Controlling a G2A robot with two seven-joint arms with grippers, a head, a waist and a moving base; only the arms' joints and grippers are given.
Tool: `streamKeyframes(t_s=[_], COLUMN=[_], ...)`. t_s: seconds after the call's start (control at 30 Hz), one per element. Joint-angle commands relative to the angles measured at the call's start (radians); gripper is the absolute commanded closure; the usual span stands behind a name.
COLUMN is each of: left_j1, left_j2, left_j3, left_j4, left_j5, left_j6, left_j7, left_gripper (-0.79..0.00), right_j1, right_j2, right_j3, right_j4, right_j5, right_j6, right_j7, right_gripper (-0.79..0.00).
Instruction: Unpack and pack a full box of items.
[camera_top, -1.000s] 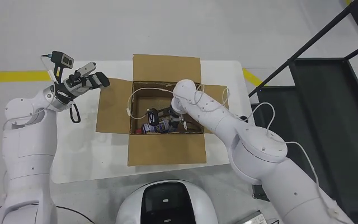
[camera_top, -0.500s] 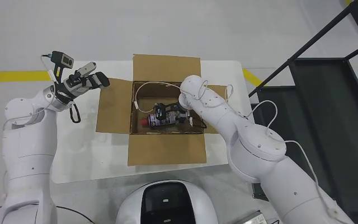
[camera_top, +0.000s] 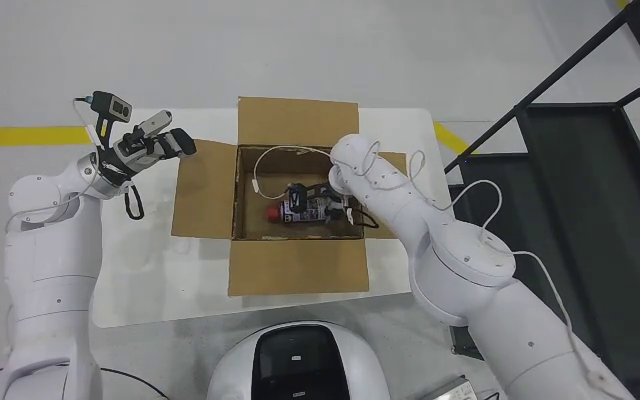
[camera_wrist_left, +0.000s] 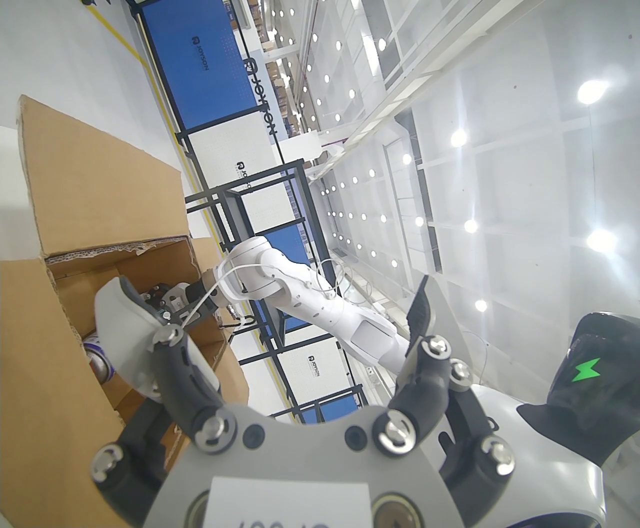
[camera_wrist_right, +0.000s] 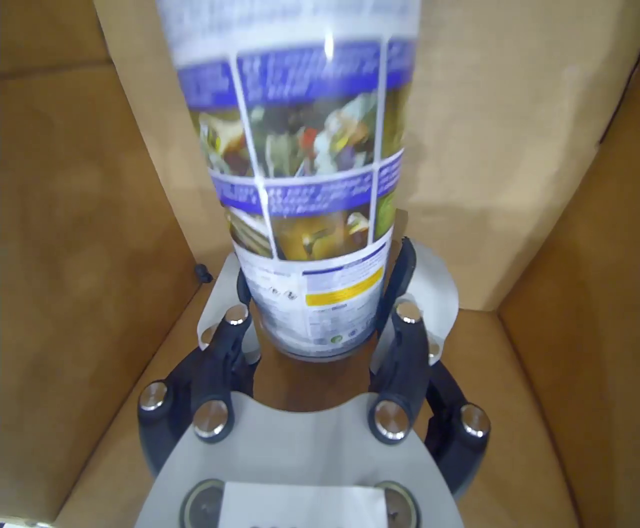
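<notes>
An open cardboard box (camera_top: 298, 268) stands in the middle of the white table. My right gripper (camera_top: 328, 203) is inside it, opening around a spray can (camera_top: 298, 206) with a white and purple label and a red cap. The right wrist view shows the can's base between the right gripper's (camera_wrist_right: 325, 305) fingers, with the box's brown walls (camera_wrist_right: 500, 125) around it. My left gripper (camera_top: 180, 143) hangs open and empty over the table to the left of the box. In its own view the left gripper (camera_wrist_left: 270, 295) has its fingers spread wide.
The box's flaps (camera_top: 205, 200) lie folded out on all sides. A white cable (camera_top: 262, 165) from the right arm loops over the box opening. A black metal frame (camera_top: 560, 130) stands off the table's right edge. Bare table (camera_top: 150, 270) lies left and front of the box.
My right gripper has carried the can from the box's front-left part toward its middle and right. The left arm has stayed still.
</notes>
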Motion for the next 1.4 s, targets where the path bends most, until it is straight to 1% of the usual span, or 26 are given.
streamKeyframes(t_s=[0.0,0.23,0.43,0.7,0.73,0.77,0.8,0.83,0.9,1.17,1.37], left_j1=[0.000,0.000,0.000,0.000,0.000,0.000,0.000,0.000,0.000,0.000,0.000], left_j2=[0.000,0.000,0.000,0.000,0.000,0.000,0.000,0.000,0.000,0.000,0.000], left_j3=[0.000,0.000,0.000,0.000,0.000,0.000,0.000,0.000,0.000,0.000,0.000], left_j4=[0.000,0.000,0.000,0.000,0.000,0.000,0.000,0.000,0.000,0.000,0.000], left_j5=[0.000,0.000,0.000,0.000,0.000,0.000,0.000,0.000,0.000,0.000,0.000], left_j6=[0.000,0.000,0.000,0.000,0.000,0.000,0.000,0.000,0.000,0.000,0.000], left_j7=[0.000,0.000,0.000,0.000,0.000,0.000,0.000,0.000,0.000,0.000,0.000], left_gripper=[-0.785,-0.785,-0.785,-0.785,-0.785,-0.785,-0.785,-0.785,-0.785,-0.785,-0.785], right_j1=[-0.006,-0.038,-0.046,-0.047,-0.047,-0.048,-0.048,-0.048,-0.049,-0.049,-0.029], right_j2=[0.000,-0.008,-0.018,-0.030,-0.031,-0.032,-0.033,-0.034,-0.035,-0.038,-0.026], right_j3=[0.004,0.016,0.028,0.035,0.036,0.037,0.038,0.040,0.042,0.049,0.060], right_j4=[-0.019,-0.077,-0.093,-0.082,-0.079,-0.077,-0.076,-0.074,-0.066,-0.046,-0.048], right_j5=[0.006,0.029,0.044,0.045,0.044,0.045,0.046,0.049,0.050,0.050,0.062], right_j6=[0.003,0.042,0.070,0.064,0.059,0.053,0.044,0.035,0.024,-0.013,-0.015], right_j7=[-0.003,0.003,-0.005,-0.013,-0.016,-0.021,-0.027,-0.035,-0.043,-0.059,-0.091], right_gripper=[-0.785,-0.785,-0.785,-0.785,-0.742,-0.425,-0.268,-0.166,0.000,0.000,0.000])
